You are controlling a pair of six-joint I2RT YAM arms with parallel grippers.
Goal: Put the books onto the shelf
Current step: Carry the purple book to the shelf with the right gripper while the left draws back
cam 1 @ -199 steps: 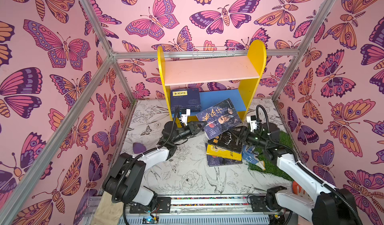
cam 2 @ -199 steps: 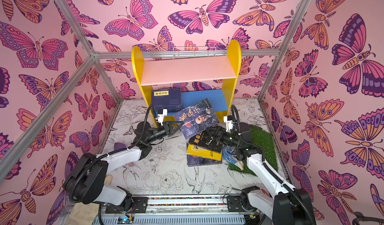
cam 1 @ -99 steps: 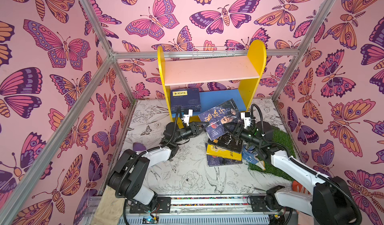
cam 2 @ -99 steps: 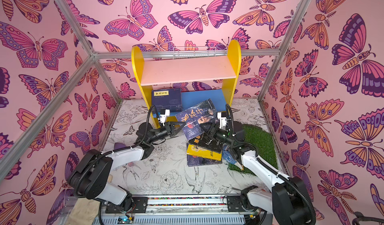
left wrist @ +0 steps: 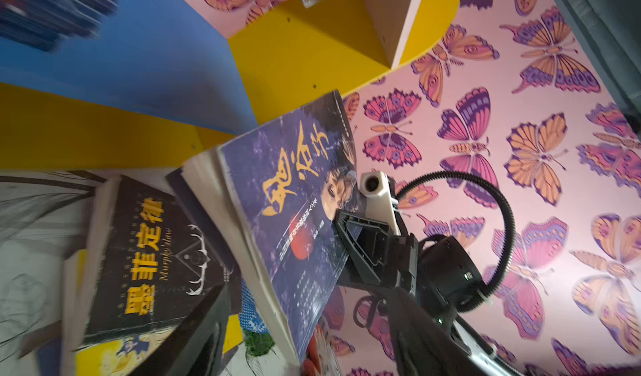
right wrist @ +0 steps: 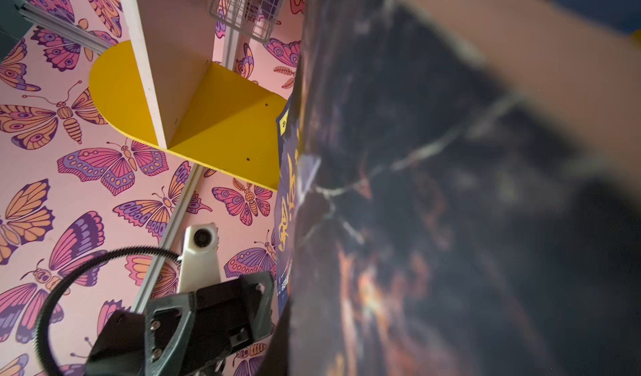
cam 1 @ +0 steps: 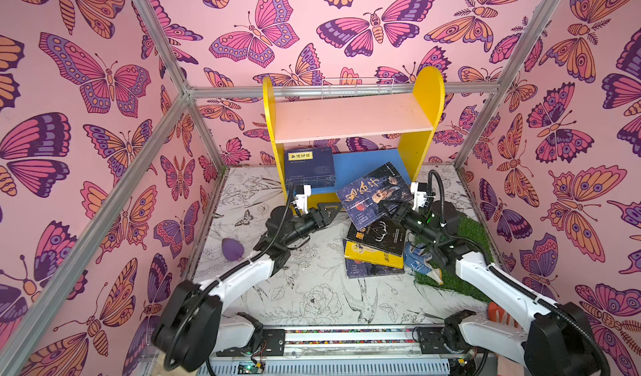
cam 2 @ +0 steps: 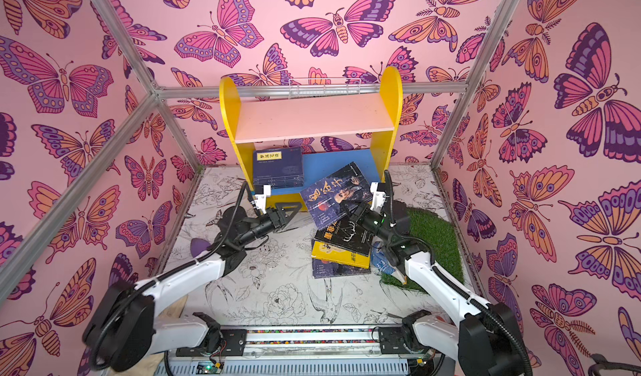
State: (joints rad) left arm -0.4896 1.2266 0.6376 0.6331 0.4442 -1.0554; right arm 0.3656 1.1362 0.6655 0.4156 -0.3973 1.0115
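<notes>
Held book: the dark blue paperback with a golden title and an old man's portrait (cam 1: 374, 197) (cam 2: 334, 197) (left wrist: 301, 218) (right wrist: 451, 218) hangs tilted just in front of the small two-tier bookshelf with yellow round-topped side panels (cam 1: 421, 114) (cam 2: 390, 107); in both top views its upper corner overlaps the front of the shelf's blue lower board (cam 1: 364, 164); whether it touches the board I cannot tell

Right gripper: the right gripper (cam 1: 390, 209) (cam 2: 350, 211) (left wrist: 343, 232) reaches in from the front right of the shelf; its jaws are clamped on the held book's right edge; one finger (left wrist: 364, 239) lies on the cover beside the portrait

Left gripper: the left gripper (cam 1: 327, 214) (cam 2: 289, 214) sits in front of the shelf's left side panel, just beside the held book and apart from it; its jaws stand wide with nothing between them

Shelved books: a flat stack of navy paperbacks with a yellow title label (cam 1: 309, 168) (cam 2: 277, 166) lies at the left end of the blue lower board, under the pale pink upper board (cam 1: 350, 121)

Pile: on the flower-printed tabletop (cam 1: 295, 287), in front of the shelf's right half, a black paperback with yellow characters and white antlers (cam 1: 379, 235) (cam 2: 347, 233) (left wrist: 152, 253) lies on a bright yellow book (cam 1: 371, 256) (cam 2: 336, 258); that one lies on a dark book (cam 1: 371, 270) (cam 2: 336, 270)

Other things: a blue dotted glove (cam 1: 418, 261) (cam 2: 381, 261) lies just beside the pile, at the edge of a green grass mat (cam 1: 468, 232) (cam 2: 437, 232) in front of the shelf's right side; a purple egg-shaped thing (cam 1: 232, 248) lies well to the shelf's front left; a white wire basket (cam 1: 357, 88) (right wrist: 249, 6) stands behind the upper board
</notes>
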